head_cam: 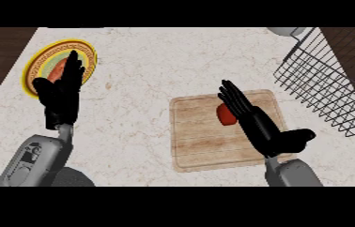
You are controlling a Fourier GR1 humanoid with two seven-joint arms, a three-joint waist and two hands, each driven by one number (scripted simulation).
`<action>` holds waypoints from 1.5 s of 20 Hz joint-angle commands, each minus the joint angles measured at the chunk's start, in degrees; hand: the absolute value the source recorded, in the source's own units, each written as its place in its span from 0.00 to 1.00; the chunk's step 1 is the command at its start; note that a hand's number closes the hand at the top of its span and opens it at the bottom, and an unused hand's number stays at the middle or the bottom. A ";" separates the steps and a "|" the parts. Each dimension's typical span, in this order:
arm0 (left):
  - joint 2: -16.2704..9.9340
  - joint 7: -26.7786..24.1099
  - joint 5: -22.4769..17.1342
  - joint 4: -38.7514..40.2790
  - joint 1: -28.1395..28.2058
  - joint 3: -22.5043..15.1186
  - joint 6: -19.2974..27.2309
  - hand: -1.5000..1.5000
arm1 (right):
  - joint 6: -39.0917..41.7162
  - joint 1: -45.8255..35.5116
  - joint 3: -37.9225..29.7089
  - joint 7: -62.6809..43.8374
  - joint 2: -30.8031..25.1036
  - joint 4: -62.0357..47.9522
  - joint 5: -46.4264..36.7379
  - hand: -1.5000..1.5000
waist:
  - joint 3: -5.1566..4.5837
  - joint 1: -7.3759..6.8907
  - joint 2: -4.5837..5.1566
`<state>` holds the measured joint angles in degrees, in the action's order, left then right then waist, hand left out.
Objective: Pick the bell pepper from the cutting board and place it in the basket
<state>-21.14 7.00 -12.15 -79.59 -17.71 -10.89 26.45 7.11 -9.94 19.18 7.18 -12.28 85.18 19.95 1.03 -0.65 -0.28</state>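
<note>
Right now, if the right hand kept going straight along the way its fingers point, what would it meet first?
The right hand points up and left across the cutting board. The pepper lies beside its fingers, left of that line. Past the board's far edge only bare counter shows, though the hand's height is unclear.

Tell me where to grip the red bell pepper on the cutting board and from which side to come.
Grip the bell pepper across its rounded body, probably from above and its right, where the open right hand hovers beside it. It lies low on the cutting board, so the fingers should curl around it. No stem shows to hold.
</note>
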 commanded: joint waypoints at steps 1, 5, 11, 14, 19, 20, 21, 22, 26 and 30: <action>0.00 -0.70 1.28 0.58 1.35 0.31 -1.96 0.50 | 1.96 -6.99 -3.89 1.03 1.89 -4.32 0.91 1.00 | -1.02 0.27 0.35; -4.62 2.71 -2.07 -1.26 1.89 -0.19 -8.57 0.50 | 11.53 -21.17 -18.08 6.01 -8.26 -12.08 8.86 1.00 | -0.84 -2.60 1.14; -4.76 0.98 -5.91 0.82 4.71 0.18 -14.69 0.50 | 7.40 -21.78 1.51 19.65 -9.58 -4.87 -22.74 0.00 | -1.08 -2.65 0.71; -6.05 2.36 -7.09 0.71 4.80 2.02 -16.44 0.50 | -4.11 -22.11 5.91 19.53 1.11 -8.72 -29.20 0.00 | -1.05 -0.93 0.42; -5.84 3.07 -6.16 3.70 3.12 3.38 -16.72 0.50 | -6.29 -30.29 6.24 -3.64 6.07 -5.46 -31.96 0.00 | -1.12 0.55 0.15; -6.48 0.07 -6.96 2.50 7.11 4.42 -18.30 0.50 | -4.96 -29.34 6.32 -7.42 5.24 -3.09 -31.77 0.00 | -1.12 0.44 0.01; -4.48 0.67 -5.35 2.60 6.10 2.70 -15.62 0.50 | -1.75 -31.84 6.37 -13.35 3.52 -3.21 -31.21 0.00 | -1.17 0.79 -0.15; -6.44 1.19 -7.20 1.46 7.13 4.37 -17.49 0.50 | 0.09 -31.96 7.13 -16.60 0.80 -0.62 -32.38 0.00 | -1.19 0.95 -0.49; -6.54 1.38 -6.73 3.85 4.52 4.62 -17.71 0.50 | 4.59 -42.13 7.00 -26.00 -6.89 -4.63 -40.16 0.00 | -1.34 1.27 -0.34; -7.66 1.86 -6.99 3.88 4.65 5.77 -18.10 0.50 | 12.43 -48.68 4.64 -37.16 -13.05 -4.30 -41.63 0.00 | -1.23 1.64 -0.47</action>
<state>-28.13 8.59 -18.95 -76.20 -12.41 -5.97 8.87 14.00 -52.89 24.98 -20.15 -20.68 80.89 -19.32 -0.25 0.53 -0.76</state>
